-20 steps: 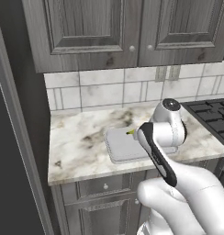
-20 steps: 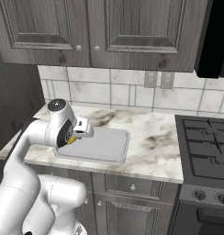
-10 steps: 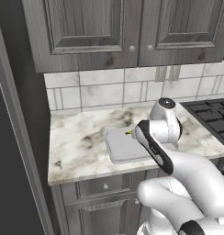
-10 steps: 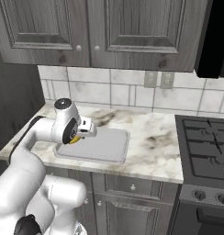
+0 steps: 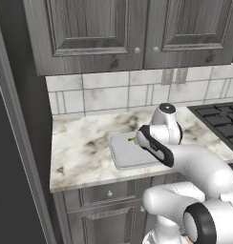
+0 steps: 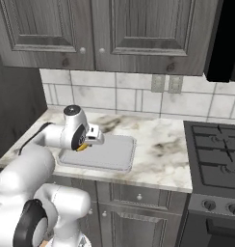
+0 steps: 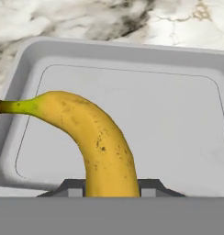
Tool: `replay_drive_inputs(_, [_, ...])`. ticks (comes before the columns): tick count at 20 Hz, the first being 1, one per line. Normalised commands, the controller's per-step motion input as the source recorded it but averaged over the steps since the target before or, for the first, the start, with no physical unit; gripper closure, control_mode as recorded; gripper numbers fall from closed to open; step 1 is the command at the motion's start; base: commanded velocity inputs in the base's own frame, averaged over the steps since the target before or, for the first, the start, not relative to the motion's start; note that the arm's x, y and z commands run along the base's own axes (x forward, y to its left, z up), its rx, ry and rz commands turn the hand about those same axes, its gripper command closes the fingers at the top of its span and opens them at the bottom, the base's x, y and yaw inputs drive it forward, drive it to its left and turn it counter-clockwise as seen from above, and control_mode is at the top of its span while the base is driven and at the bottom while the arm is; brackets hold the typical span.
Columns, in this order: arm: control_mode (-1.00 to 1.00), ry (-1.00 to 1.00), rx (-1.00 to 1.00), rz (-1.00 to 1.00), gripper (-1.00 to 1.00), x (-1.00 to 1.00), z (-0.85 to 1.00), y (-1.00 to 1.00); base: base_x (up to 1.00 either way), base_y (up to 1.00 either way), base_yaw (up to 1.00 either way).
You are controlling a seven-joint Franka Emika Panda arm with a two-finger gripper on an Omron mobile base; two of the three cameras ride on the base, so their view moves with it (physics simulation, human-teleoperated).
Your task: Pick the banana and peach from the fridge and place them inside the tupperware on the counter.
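My fingers point(image 7: 111, 190) pinch the curved yellow banana point(image 7: 93, 140) at one end. Its long axis points forward over the shallow light-grey rectangular tupperware point(image 7: 178, 124), which lies directly below.

upper cabinets point(image 5: 123, 28) | tiled backsplash point(image 6: 124, 99) | stove point(image 6: 215, 161) right

Domestic kitchen, rendered. Evidence: marbled stone counter point(image 6: 158, 149) over dark wood-grain cabinets point(image 6: 138, 202), matching wall cabinets point(image 5: 128, 28) above, tiled backsplash point(image 6: 124, 99), gas stove point(image 6: 215, 161) at right.
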Motion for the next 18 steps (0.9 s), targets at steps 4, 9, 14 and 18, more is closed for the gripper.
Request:
replay_drive_inputs(4, [-1.0,0.0,0.0,0.0,1.0,0.32,-0.26,0.0,0.0,0.0,0.0])
replay_drive_inputs(9, [-1.0,0.0,0.0,0.0,1.0,0.31,-0.25,0.0,0.0,0.0,0.0])
replay_drive_inputs(14, [-1.0,0.0,0.0,0.0,1.0,0.26,-0.27,0.0,0.0,0.0,0.0])
replay_drive_inputs(18, [-1.0,0.01,0.0,0.0,1.0,0.22,-0.3,0.0,0.0,0.0,0.0])
